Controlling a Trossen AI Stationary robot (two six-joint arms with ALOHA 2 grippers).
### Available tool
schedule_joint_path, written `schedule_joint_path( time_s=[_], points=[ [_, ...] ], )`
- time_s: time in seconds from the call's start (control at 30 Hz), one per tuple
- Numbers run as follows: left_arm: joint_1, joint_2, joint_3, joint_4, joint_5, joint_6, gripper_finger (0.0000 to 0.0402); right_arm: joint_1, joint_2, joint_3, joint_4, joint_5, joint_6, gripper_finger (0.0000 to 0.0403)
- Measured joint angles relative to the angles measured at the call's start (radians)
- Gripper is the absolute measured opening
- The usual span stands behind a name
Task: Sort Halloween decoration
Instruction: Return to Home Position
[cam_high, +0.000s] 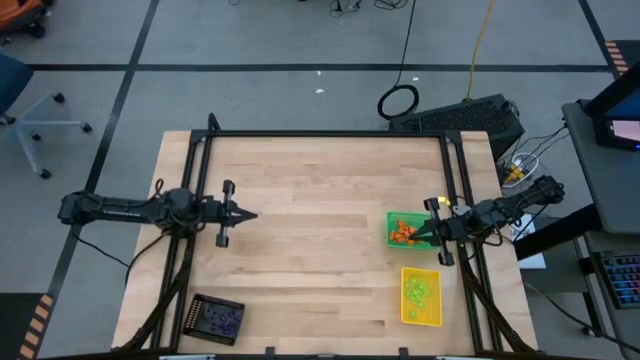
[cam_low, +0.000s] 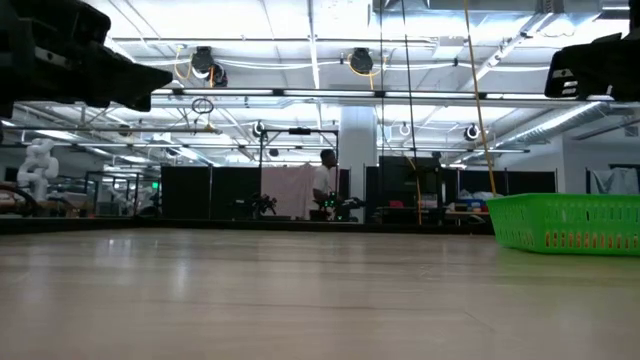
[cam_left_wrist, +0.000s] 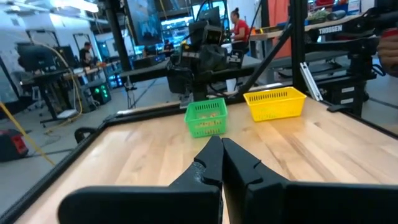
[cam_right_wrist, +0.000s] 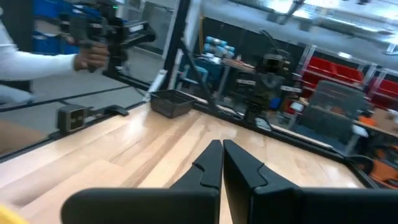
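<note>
Left gripper (cam_high: 250, 215): fingers pressed together, holding nothing, above the left part of the table (cam_high: 310, 270).
Right gripper (cam_high: 420, 234): fingers also pressed together and empty, over the edge of the green tray (cam_high: 390, 222).
Halloween decoration (cam_high: 418, 300): orange pieces (cam_high: 403, 232) lie in the green tray, lime green pieces (cam_high: 420, 288) in the yellow tray (cam_high: 404, 318), purple pieces (cam_high: 222, 320) in the black tray (cam_high: 196, 306).
Done: every piece I can see is inside a tray, one colour per tray.
Left: no loose piece shows on the wood. The sorting seems finished, and only the arms need to go to rest.
</note>
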Motion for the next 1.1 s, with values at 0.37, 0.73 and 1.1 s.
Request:
schedule_joint_path(
  time_s=[0.37,0.73,1.1],
  points=[
    [0.011,-0.008,0.000,-0.029,0.038,-0.049,0.0000,-0.122,0.000,-0.039,0.085,-0.197,-0.022,0.0000],
    [0.011,-0.008,0.000,-0.028,0.055,-0.049,0.0000,-0.257,0.002,-0.040,0.016,-0.229,0.056,0.0000],
    [0.011,-0.008,-0.001,-0.025,0.141,-0.052,0.0000,-0.267,0.002,-0.041,0.006,-0.106,0.097,0.0000]
  ],
)
